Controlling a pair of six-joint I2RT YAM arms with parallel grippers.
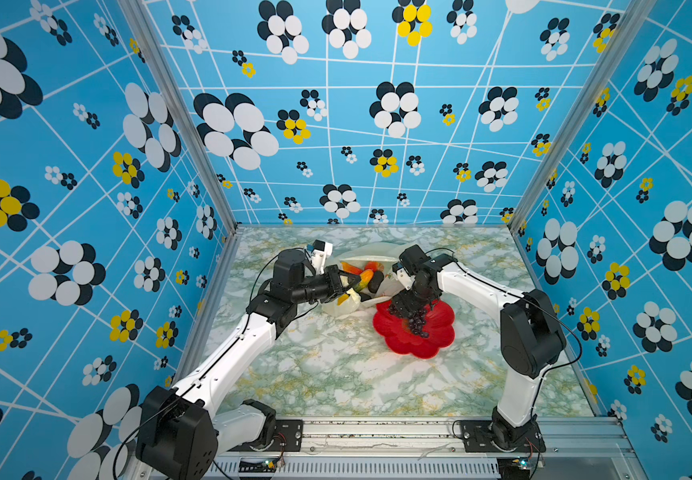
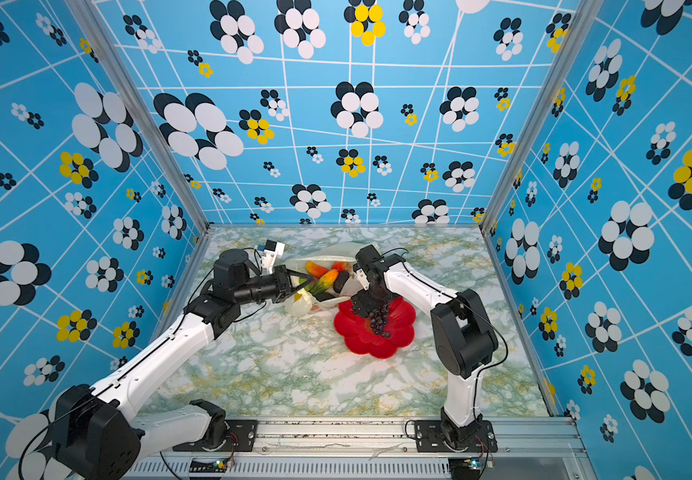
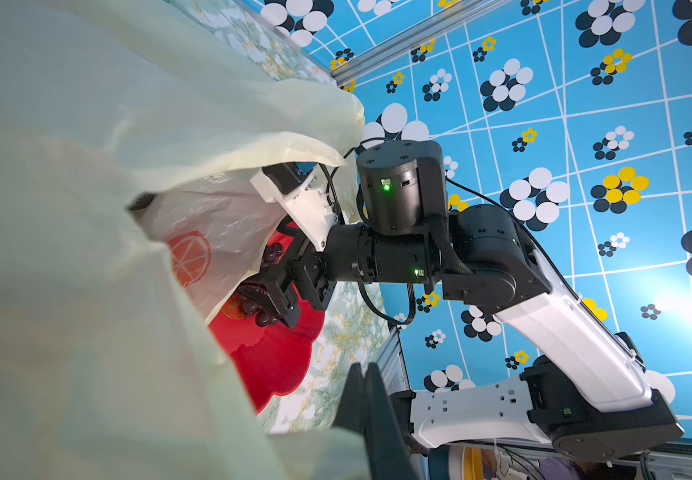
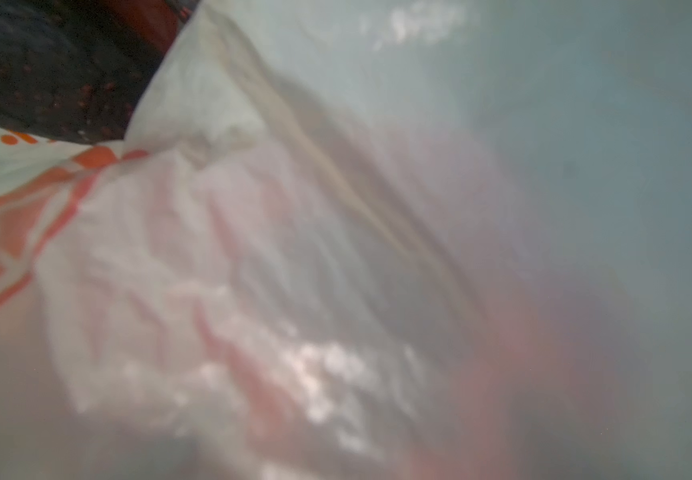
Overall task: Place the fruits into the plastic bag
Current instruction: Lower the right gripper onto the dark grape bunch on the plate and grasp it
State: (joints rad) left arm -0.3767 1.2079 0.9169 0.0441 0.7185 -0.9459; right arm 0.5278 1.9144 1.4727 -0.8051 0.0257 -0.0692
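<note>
The step in hand is, by my reading, the pickup of the last fruit. The dark purple grape bunch (image 1: pixel 417 324) lies alone on the red flower-shaped plate (image 1: pixel 421 351), across the plate's middle. The right gripper (image 1: pixel 404 306) is low over the plate's far edge, right at the top of the bunch. The left wrist view shows grapes on both sides of its fingers, but I cannot tell how wide the jaws stand or whether they have a grip. The plastic bag (image 1: pixel 361 252) lies just beyond the plate on its far-left side, with its near edge touching the plate's rim. The left gripper (image 1: pixel 345 283) is pinched tight on the bag's rim on the side away from the plate and holds the mouth open. Inside, at least 2 pieces show: an orange-and-green fruit (image 1: pixel 363 277) and a black bumpy fruit (image 1: pixel 375 281). The next move calls for closing on the bunch near its stem end and lifting it clear of the plate. Then it needs a short carry over the bag's near edge, with the release only once it is inside the mouth.
</note>
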